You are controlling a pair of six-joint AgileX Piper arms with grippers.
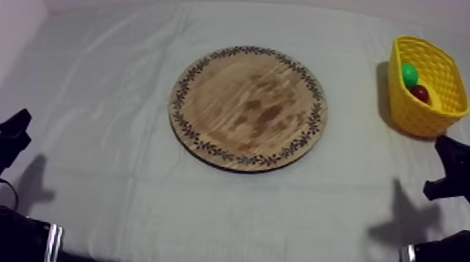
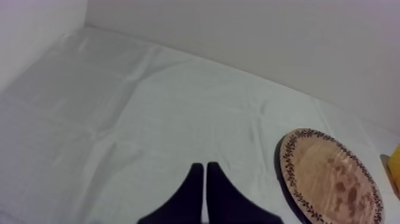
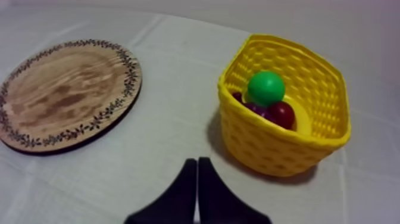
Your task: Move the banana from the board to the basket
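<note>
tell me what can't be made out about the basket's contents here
1. Right wrist view: the banana shows only as a curved yellow strip; the small red fruit and the yellow basket wall hide the rest.
2. Right wrist view: a dark purple piece lies mostly under the green fruit; possibly grapes, cannot tell.
3. Left wrist view: the yellow basket is cut off by the frame edge beyond the wooden board.
</note>
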